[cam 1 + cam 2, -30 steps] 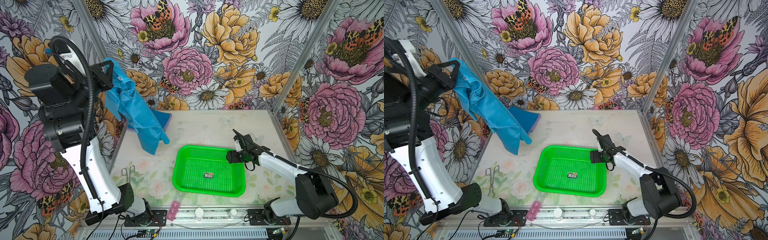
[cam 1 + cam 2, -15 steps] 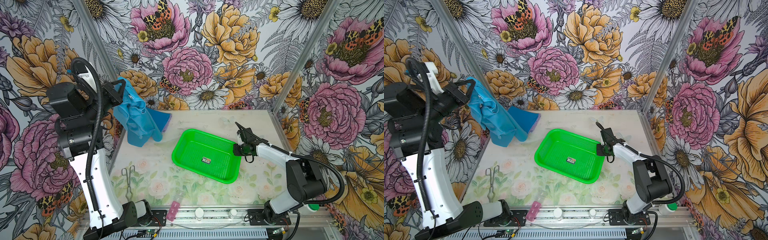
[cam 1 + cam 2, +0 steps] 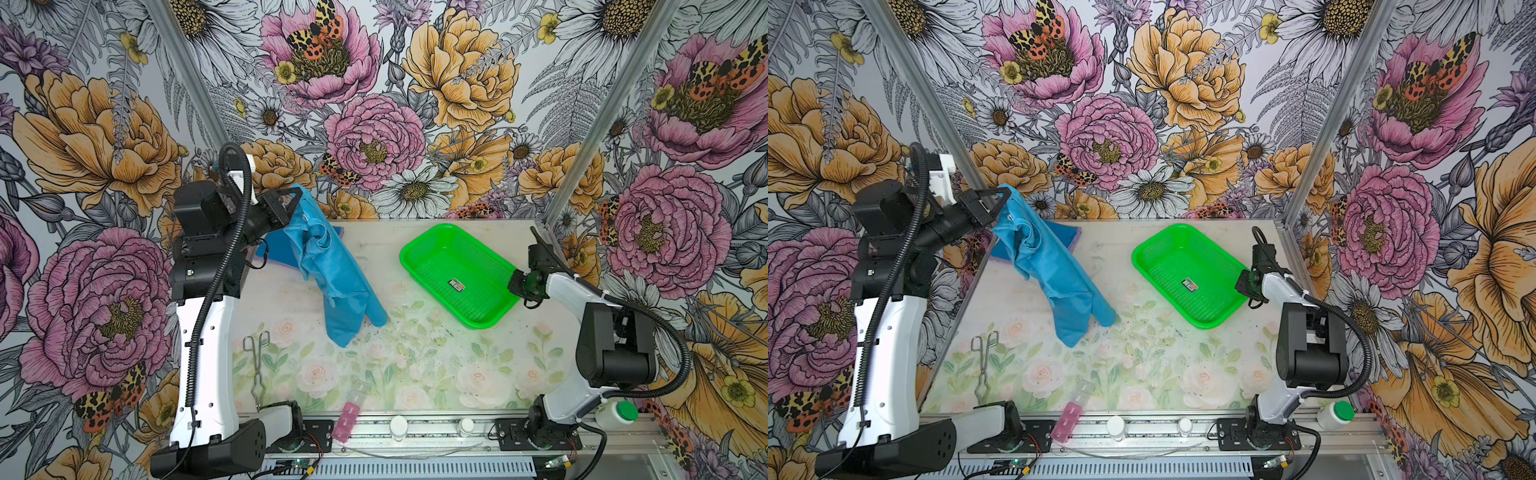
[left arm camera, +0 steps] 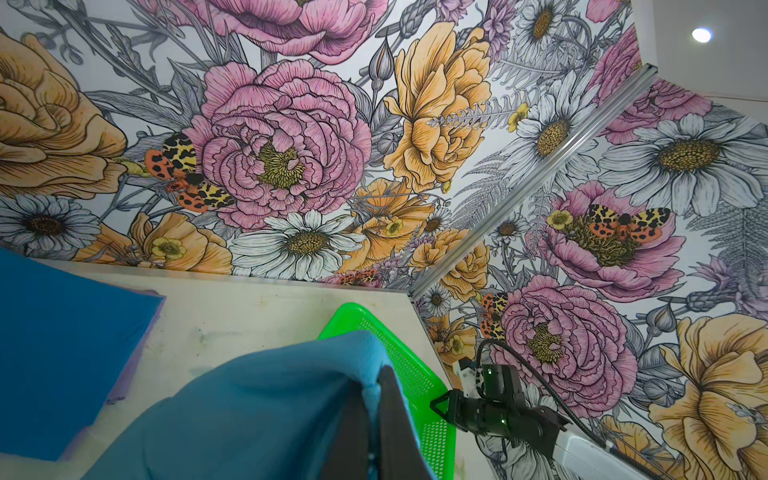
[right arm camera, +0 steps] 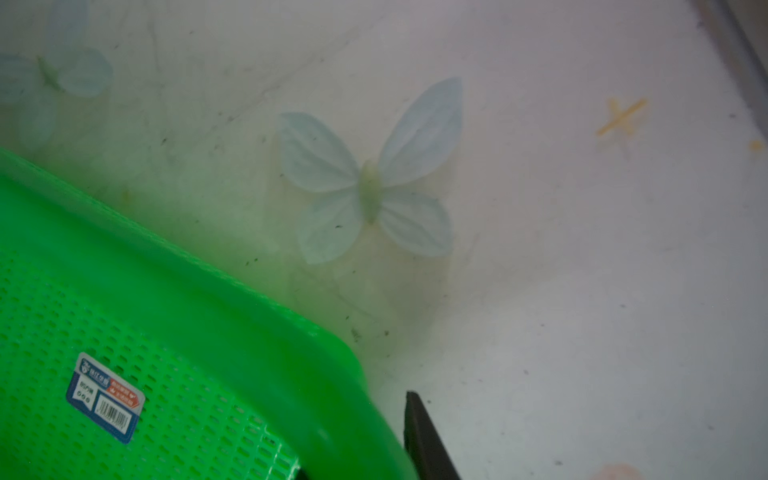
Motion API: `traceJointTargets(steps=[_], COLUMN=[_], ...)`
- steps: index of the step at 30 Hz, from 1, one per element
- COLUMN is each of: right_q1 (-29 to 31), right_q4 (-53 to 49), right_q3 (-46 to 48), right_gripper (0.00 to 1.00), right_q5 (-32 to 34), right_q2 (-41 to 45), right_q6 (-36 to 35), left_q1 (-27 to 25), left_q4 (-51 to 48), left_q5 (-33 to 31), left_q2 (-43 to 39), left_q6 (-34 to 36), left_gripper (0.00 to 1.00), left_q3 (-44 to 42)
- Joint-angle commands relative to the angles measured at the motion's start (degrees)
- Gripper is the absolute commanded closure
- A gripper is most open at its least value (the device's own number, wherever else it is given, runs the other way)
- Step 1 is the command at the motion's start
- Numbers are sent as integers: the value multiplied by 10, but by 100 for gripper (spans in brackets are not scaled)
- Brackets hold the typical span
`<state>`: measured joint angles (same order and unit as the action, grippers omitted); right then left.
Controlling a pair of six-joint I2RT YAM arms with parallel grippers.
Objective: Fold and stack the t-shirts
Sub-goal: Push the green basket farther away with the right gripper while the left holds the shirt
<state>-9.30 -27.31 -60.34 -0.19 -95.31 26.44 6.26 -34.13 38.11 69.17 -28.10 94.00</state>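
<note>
- Since the earlier frame, the green basket has slid toward the far right corner of the bench.
- At its rim, the right gripper pinches it.
- Raised, the left gripper is pressed together on the teal t-shirt; its lower end lies mid-bench.
- At the far left corner lie the folded t-shirts.
</note>
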Motion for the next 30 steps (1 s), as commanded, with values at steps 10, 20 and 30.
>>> traceJointTargets(steps=[10,20,30], right_q1=[-163,-183,-182], right_q4=[22,9,10], right_q3=[-155,-223,-210], right_gripper=[91,87,32], right_q5=[117,116,107], right_q2=[-114,-185,-156], right_q6=[17,56,70], left_q1=[-118,-196,-233], left_q4=[53,81,84], left_q5=[-27,-49,-57], left_q2=[-12,-13,-6], left_q6=[29,24,36], left_gripper=[100,100,100], left_q3=[-71,-104,-107])
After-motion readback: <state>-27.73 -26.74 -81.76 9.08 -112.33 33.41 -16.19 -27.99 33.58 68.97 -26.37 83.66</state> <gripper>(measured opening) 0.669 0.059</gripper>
